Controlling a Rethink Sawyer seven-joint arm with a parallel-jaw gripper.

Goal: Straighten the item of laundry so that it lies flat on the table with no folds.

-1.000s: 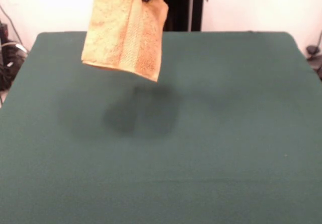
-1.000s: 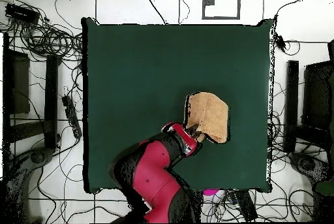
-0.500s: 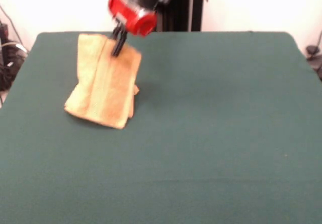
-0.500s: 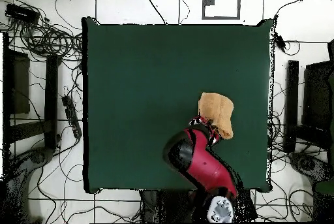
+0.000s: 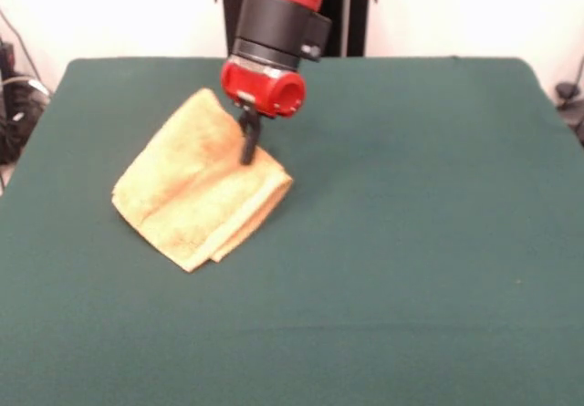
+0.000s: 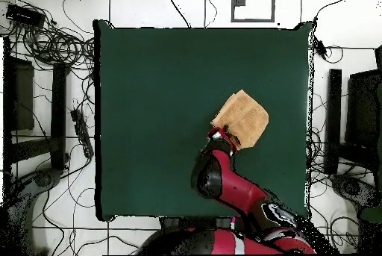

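Towel (image 5: pixel 196 192) on table (image 5: pixel 411 242), claw (image 5: pixel 247 146) atop.

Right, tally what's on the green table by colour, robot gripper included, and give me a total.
Orange-tan: 1, the towel, lying folded over itself on the table.
Red and black: 1, the gripper, down on the towel's edge.
Total: 2
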